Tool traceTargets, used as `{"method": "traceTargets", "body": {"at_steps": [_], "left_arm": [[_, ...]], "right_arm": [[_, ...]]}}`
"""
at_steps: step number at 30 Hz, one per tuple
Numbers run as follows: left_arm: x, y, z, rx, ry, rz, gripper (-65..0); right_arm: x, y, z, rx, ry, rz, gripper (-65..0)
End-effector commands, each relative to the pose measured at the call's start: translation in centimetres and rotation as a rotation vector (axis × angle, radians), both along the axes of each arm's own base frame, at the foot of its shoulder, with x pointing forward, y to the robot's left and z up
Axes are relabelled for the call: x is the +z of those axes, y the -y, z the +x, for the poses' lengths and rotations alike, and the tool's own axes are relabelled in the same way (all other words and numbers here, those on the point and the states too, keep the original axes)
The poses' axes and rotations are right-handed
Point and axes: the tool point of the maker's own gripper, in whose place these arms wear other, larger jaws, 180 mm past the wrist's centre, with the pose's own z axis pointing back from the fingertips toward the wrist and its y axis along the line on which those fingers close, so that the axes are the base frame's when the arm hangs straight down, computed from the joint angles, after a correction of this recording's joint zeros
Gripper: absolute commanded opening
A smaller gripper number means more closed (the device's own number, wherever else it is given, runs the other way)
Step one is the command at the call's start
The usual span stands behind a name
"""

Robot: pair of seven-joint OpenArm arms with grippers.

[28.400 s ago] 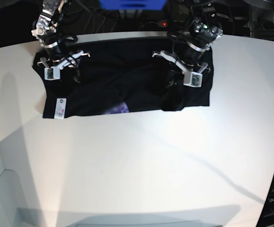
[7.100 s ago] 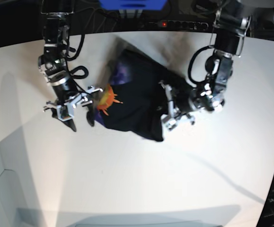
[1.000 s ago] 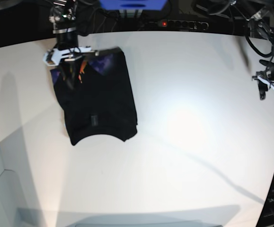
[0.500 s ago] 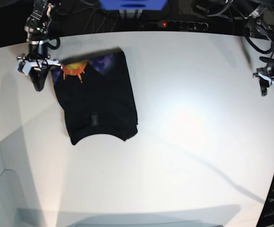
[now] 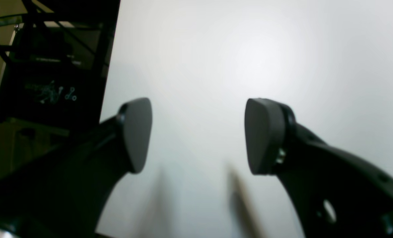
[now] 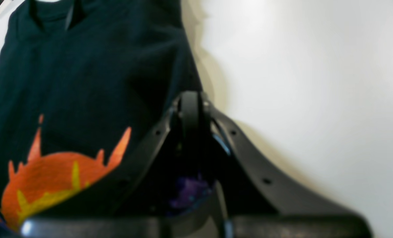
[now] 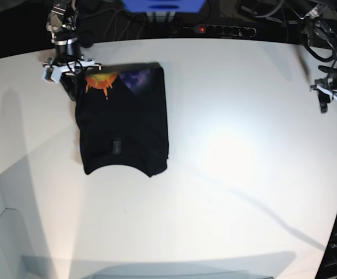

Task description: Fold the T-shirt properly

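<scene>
The black T-shirt (image 7: 124, 128) lies folded into a narrow rectangle on the left of the white table (image 7: 232, 192), collar toward the front. An orange sun (image 7: 100, 83) and purple print (image 7: 140, 77) show along its far edge. My right gripper (image 7: 70, 81) is at the shirt's far left corner. In the right wrist view it (image 6: 190, 105) is shut, its tips at the shirt's (image 6: 94, 66) side edge beside the sun (image 6: 51, 178). I cannot tell if cloth is pinched. My left gripper (image 7: 334, 100) is open and empty over bare table at the far right (image 5: 198, 132).
A power strip with a red light (image 7: 200, 28), a blue box (image 7: 162, 4) and cables sit beyond the table's far edge. A dark rack (image 5: 48, 66) stands past the table edge beside my left gripper.
My right gripper moved from left of the shirt back to its far left corner. The shirt's far end shifted a little to the right. The left arm has moved from the shirt to the far right.
</scene>
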Motion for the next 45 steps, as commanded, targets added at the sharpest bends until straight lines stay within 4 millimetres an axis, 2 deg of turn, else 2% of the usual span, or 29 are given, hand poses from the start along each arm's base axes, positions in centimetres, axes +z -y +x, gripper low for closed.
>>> {"method": "traceTargets", "body": {"at_steps": [1,5,9,10,13,15,17,19,20,23,24,27,31,33,35,37,40,41,42,45], "left_arm": [[1.7,-0.5,0.6,-0.010,0.044,0.032,-22.6],[1.4,-0.5,0.1,-0.009,0.030,0.035,-22.6],[0.9,-0.4,-0.8,-0.011,0.000,0.036,-22.9],[0.6,-0.4,-1.3,-0.013,-0.016,0.039,-22.9],[0.7,-1.2,-3.8,0.018,-0.055,0.065,-24.4],[0.0,-1.1,-5.9,0.058,-0.078,0.051,-32.4],[-0.2,-1.3,-8.3,0.113,-0.093,0.048,-44.3],[-1.0,-1.4,-11.0,0.165,-0.127,0.032,-60.6],[-1.5,-1.2,-12.0,0.179,-0.150,0.025,-65.0],[-2.5,-0.5,-14.0,0.188,-0.202,0.010,-62.9],[-2.8,-0.2,-14.8,0.192,-0.219,0.003,-64.8],[-4.5,0.9,-17.3,0.218,-0.275,-0.039,-65.0],[-9.5,2.2,-21.0,0.268,-0.373,-0.180,-65.0],[-13.3,3.9,-22.5,0.276,-0.422,-0.291,-65.0],[-18.2,6.4,-24.0,0.243,-0.494,-0.409,-65.0],[-22.8,9.0,-24.7,0.187,-0.540,-0.493,-65.0],[-27.6,12.9,-25.3,0.218,-0.518,-0.628,-65.0],[-28.8,14.5,-25.3,0.241,-0.502,-0.677,-65.0],[-29.7,15.4,-25.1,0.262,-0.482,-0.695,-65.0],[-31.8,17.8,-24.8,0.247,-0.493,-0.648,-65.0]], "right_arm": [[1.1,0.3,0.3,-0.008,0.046,0.003,-65.0],[1.9,0.9,0.1,-0.018,0.060,-0.011,-65.0],[5.5,3.8,-0.2,-0.145,0.188,-0.006,-65.0],[6.6,4.9,-0.6,-0.182,0.218,-0.023,-65.0],[7.9,6.5,-2.5,-0.250,0.228,-0.060,-65.0],[7.4,6.4,-4.8,-0.271,0.178,-0.065,-65.0],[6.0,5.4,-7.3,-0.255,0.100,-0.052,-65.0],[4.4,3.3,-10.4,-0.213,-0.004,-0.018,-65.0],[3.9,1.8,-12.1,-0.183,-0.052,0.008,-65.0],[3.2,-1.6,-16.1,-0.128,-0.157,0.073,-65.0],[3.0,-2.5,-17.0,-0.118,-0.179,0.095,-65.0],[1.3,-4.5,-18.9,-0.059,-0.250,0.141,-65.0],[-2.1,-6.7,-21.4,-0.028,-0.367,0.201,-65.0],[-4.0,-7.3,-22.3,-0.034,-0.409,0.224,-65.0],[-6.9,-8.4,-23.1,-0.031,-0.471,0.259,-65.0],[-9.8,-9.7,-24.2,-0.031,-0.544,0.294,-65.0],[-13.3,-10.7,-25.3,-0.035,-0.634,0.322,-65.0],[-14.2,-10.6,-25.7,-0.026,-0.662,0.317,-65.0],[-15.2,-10.8,-25.6,-0.009,-0.684,0.318,-65.0],[-17.7,-11.6,-26.0,0.059,-0.756,0.284,-65.0]]}}
